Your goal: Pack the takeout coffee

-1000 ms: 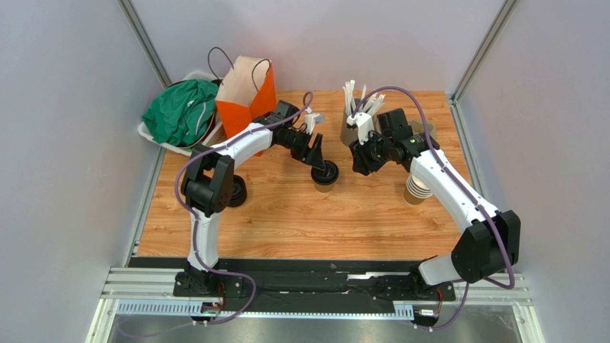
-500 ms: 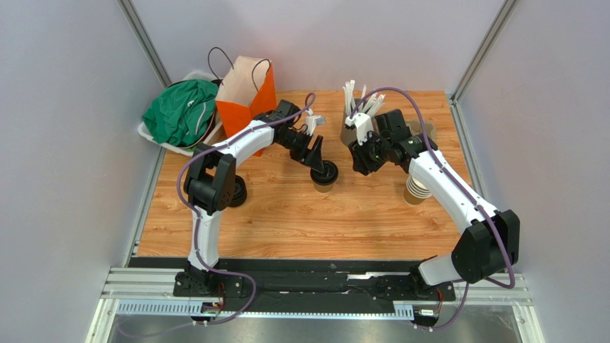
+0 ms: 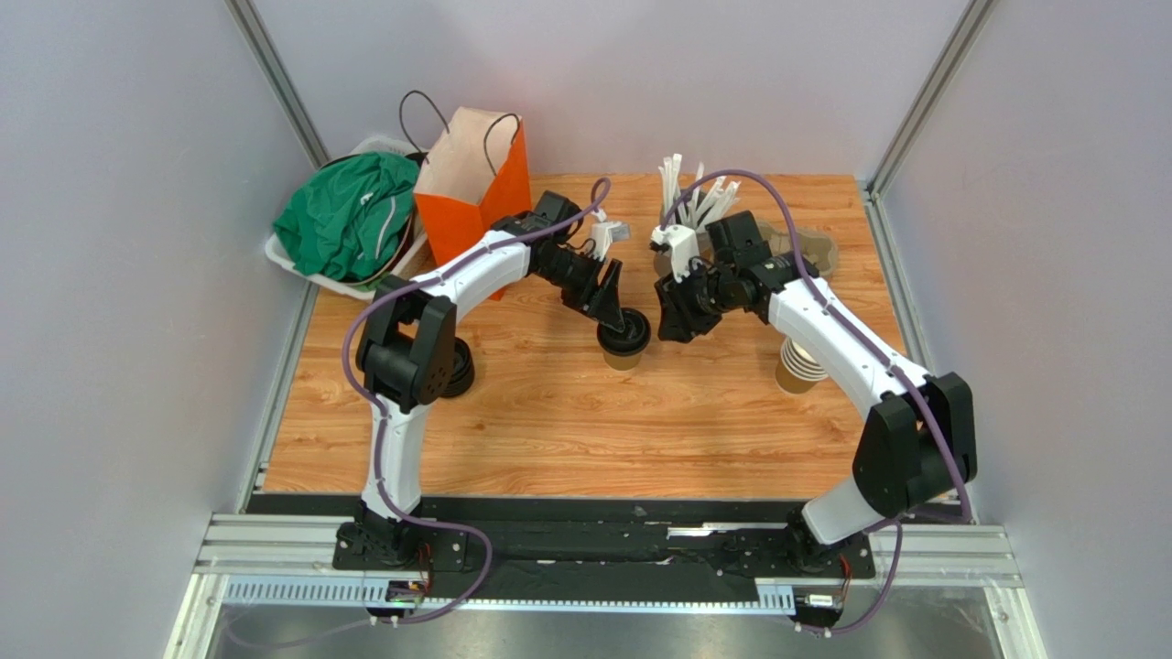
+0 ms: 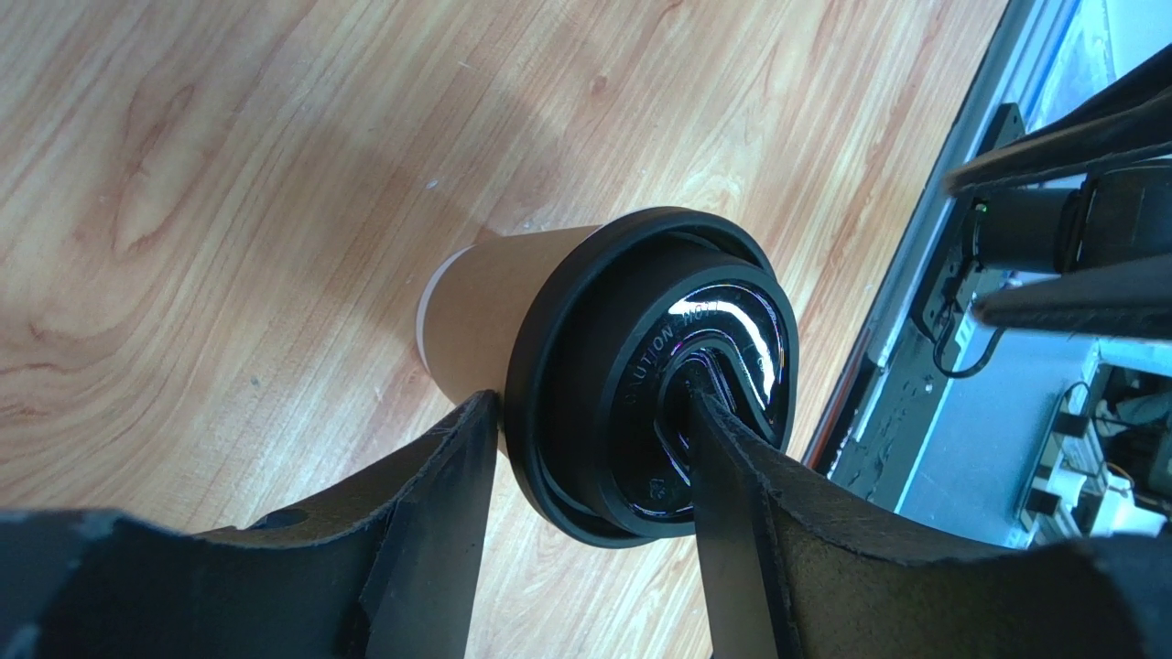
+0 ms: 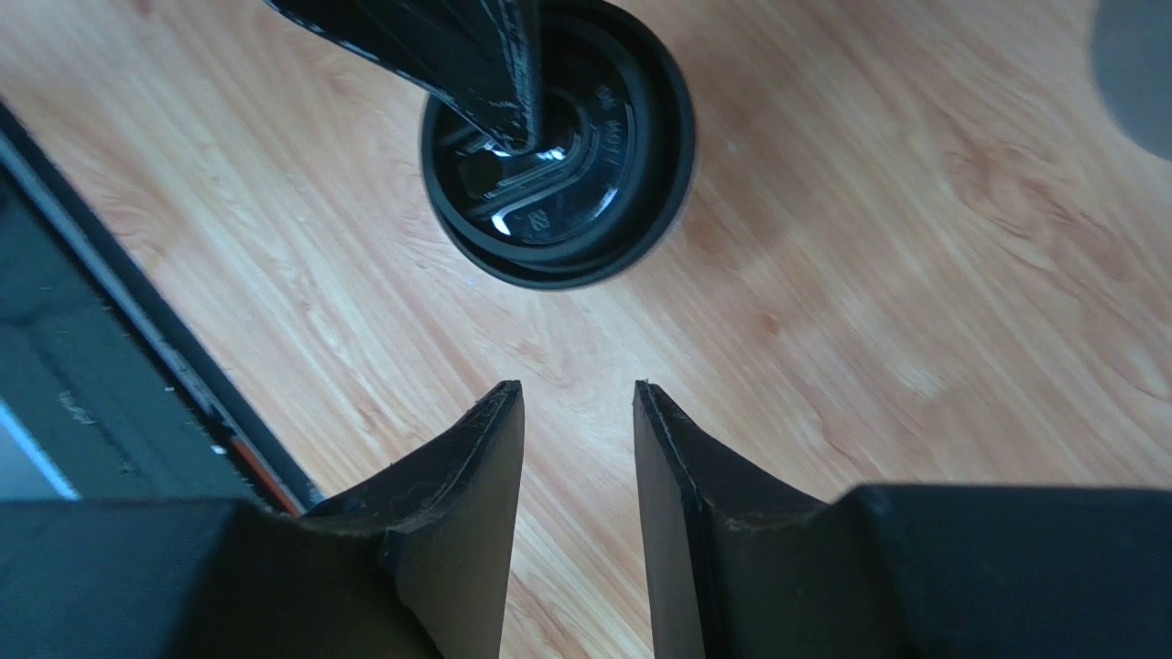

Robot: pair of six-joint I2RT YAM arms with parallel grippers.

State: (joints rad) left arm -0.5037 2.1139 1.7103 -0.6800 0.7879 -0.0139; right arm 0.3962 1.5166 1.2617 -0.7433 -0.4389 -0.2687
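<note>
Left wrist view: the left gripper is pinched on the rim of the round black plastic lid. One finger rests against the wall of the small tan paper cup just under that rim, and the other sits in the lid's centre recess. The lid looks seated on the cup, which stands on the wooden surface right at those fingertips. Just to that gripper's right, the right gripper hovers with its fingers a narrow gap apart and empty. The cup is ahead of its tips, not touching them. Farther back, to the left gripper's left, stands the orange paper bag, its mouth open. Capping appears finished or nearly so. The next move likely leaves the cup standing where it is on the table.
</note>
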